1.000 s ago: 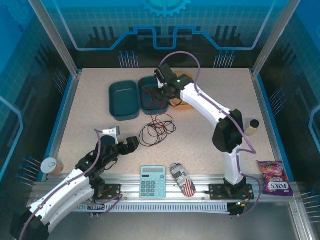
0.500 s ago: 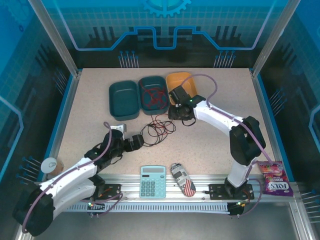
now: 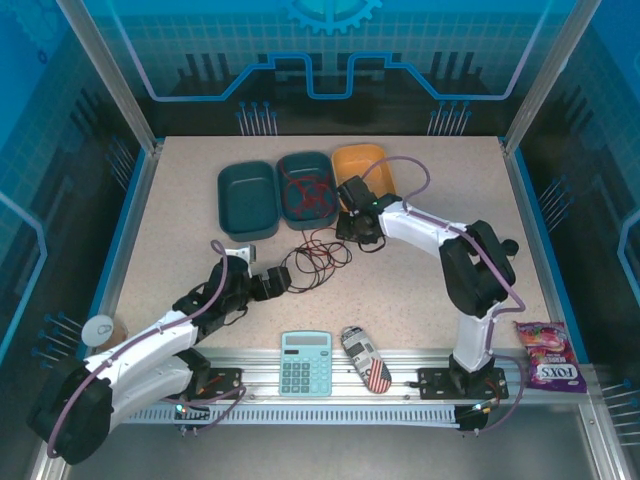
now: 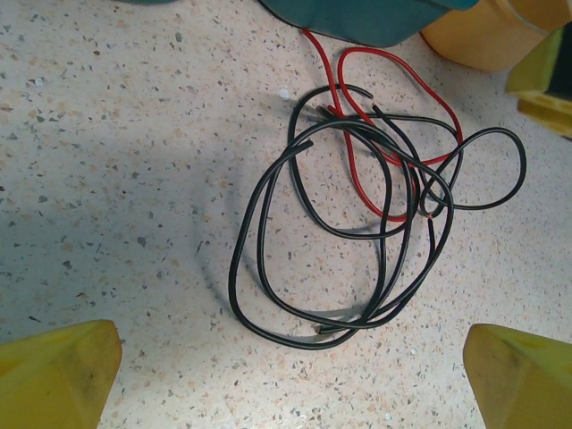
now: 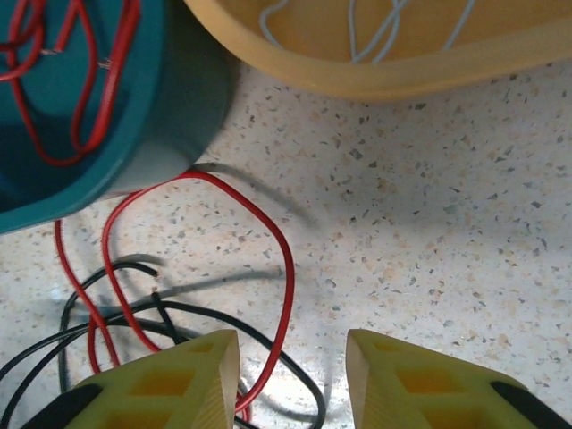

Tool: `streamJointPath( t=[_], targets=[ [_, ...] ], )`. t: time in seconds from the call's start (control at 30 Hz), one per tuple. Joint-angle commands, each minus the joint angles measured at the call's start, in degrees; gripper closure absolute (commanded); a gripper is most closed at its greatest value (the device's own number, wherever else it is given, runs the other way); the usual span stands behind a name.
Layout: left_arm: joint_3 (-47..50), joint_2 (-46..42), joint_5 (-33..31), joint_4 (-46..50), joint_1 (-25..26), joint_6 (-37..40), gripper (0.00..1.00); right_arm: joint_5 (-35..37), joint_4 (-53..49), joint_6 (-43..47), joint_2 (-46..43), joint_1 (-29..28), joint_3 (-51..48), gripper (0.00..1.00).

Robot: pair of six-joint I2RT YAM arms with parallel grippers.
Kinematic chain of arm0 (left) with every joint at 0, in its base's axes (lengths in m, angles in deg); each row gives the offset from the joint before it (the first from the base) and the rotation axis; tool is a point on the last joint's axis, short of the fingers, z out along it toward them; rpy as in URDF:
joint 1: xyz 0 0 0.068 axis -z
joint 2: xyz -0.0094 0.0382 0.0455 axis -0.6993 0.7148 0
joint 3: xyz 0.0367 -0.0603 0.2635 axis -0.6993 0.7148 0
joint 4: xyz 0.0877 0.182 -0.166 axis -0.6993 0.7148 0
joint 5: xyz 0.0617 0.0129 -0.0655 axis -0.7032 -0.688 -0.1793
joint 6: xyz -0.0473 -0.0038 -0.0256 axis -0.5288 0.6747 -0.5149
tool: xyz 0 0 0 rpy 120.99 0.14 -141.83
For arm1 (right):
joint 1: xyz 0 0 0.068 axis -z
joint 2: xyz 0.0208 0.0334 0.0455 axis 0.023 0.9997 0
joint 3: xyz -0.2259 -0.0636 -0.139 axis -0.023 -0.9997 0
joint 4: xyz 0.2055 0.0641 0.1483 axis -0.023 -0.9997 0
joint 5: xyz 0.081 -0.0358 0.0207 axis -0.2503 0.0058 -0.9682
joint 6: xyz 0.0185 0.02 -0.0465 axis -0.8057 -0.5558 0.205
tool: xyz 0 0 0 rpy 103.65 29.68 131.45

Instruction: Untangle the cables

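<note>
Where the speckled table [image 3: 170,250] lay bare in the middle of the top view, the cables [image 3: 315,258] sat in a loose heap just below a row of three trays. In the left wrist view the heap filled the centre of the frame. Black cables [image 4: 384,304] wound in several overlapping loops, and a red cable [image 4: 353,165] threaded through their upper right part and ran up to the tray edge at the top. In the right wrist view that red strand made a long loop down the lower left of the frame, crossing the black ones there.

More red cable was coiled inside the middle teal tray [image 3: 286,170]. A pale cable [image 5: 353,27] lay in the yellow tray [image 3: 352,152] to its right. The left teal tray [image 3: 228,200] stood alongside.

The right gripper [image 5: 293,357] hung low at the heap's upper right edge, just below the middle and yellow trays. Its yellow fingers were partly spread, with bare table between them and the red loop passing beside the left-hand one. The left gripper [image 4: 288,375] was spread wide, its fingers in the lower corners of its wrist view and the heap lying above and between them, untouched. In the top view it sat just left of the heap.

Along the bottom of the top view lay a calculator [image 3: 305,362] and a patterned pouch [image 3: 367,358]. A sweets bag [image 3: 548,355] lay at lower right and a cup [image 3: 100,328] at lower left.
</note>
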Motion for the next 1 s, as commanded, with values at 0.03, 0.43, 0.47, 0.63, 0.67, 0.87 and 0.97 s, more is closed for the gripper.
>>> streamJointPath(
  t=[0.03,0.43,0.47,0.63,0.67,0.87,0.97],
  targets=[
    [-0.25,-0.92,0.39,-1.02,-0.36,-0.14,0.01,0.22,1.04,-1.63,1.72,0.43,1.22,0.65],
    [0.24,-1.2,-0.06,-0.81,-0.33,-0.08,0.01,-1.9,2.94,-1.96,5.11,0.26,1.64,0.7],
    [0.23,-1.23,-0.01,-0.79,-0.36,-0.07,0.01,-2.22,3.32,-1.98,5.25,0.26,1.64,0.71],
    [0.41,-1.54,-0.14,-0.48,-0.32,-0.08,0.01,-2.89,4.37,-2.51,6.02,0.22,1.48,0.75],
    [0.38,-1.61,-0.14,-0.48,-0.35,-0.08,0.01,-3.0,4.56,-2.59,6.14,0.25,1.4,0.76],
    [0.57,-1.7,-0.44,-0.26,-0.35,-0.01,0.01,-3.87,5.2,-2.78,6.31,0.21,1.25,0.84],
    [0.65,-1.66,-0.45,-0.25,-0.36,-0.03,0.01,-4.27,5.59,-2.9,6.21,0.14,0.95,0.84]
  ],
)
